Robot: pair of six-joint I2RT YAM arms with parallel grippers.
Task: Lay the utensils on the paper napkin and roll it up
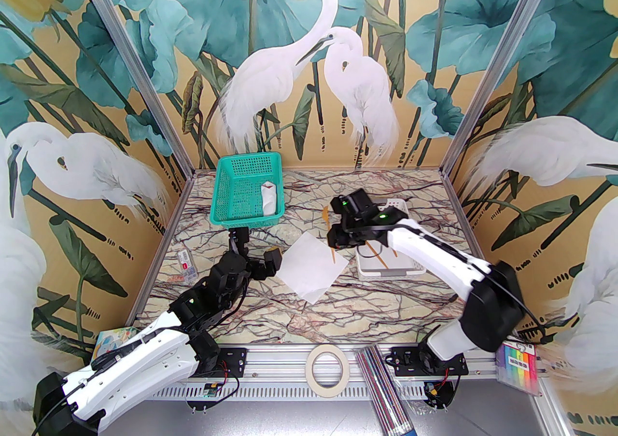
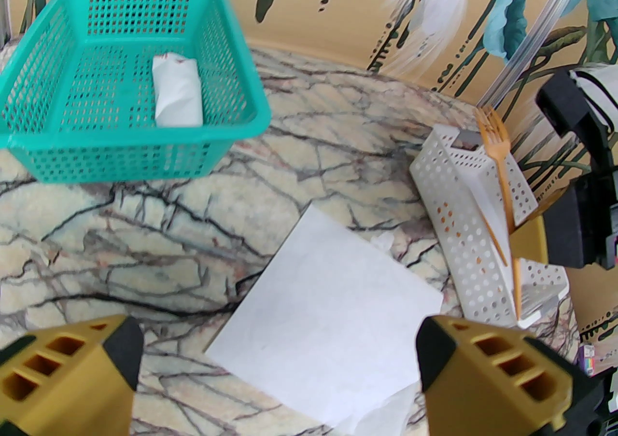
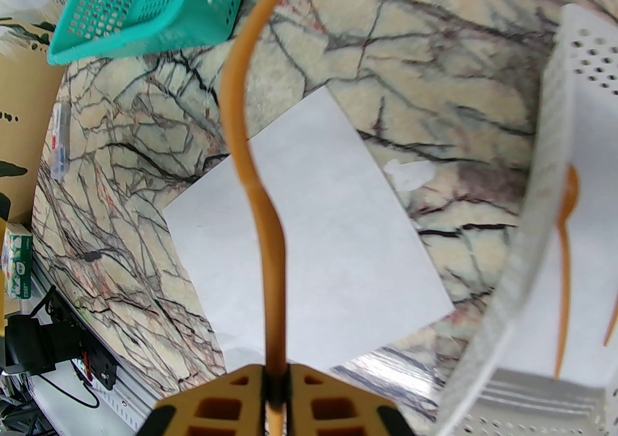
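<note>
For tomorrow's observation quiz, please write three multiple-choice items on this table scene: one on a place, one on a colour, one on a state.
1. Where does the white rolled paper bundle lie? A on the bare marble table; B in the teal plastic mesh basket; C in the white perforated tray.
2. What colour is the flat square paper napkin? A teal; B orange-brown; C white.
3. How is the right tool? A shut on the orange-brown fork; B wide open; C shut on the napkin.
Answers: B, it rests on the basket's floor; C, the sheet is plain white; A, its fingers pinch the fork's handle.
</note>
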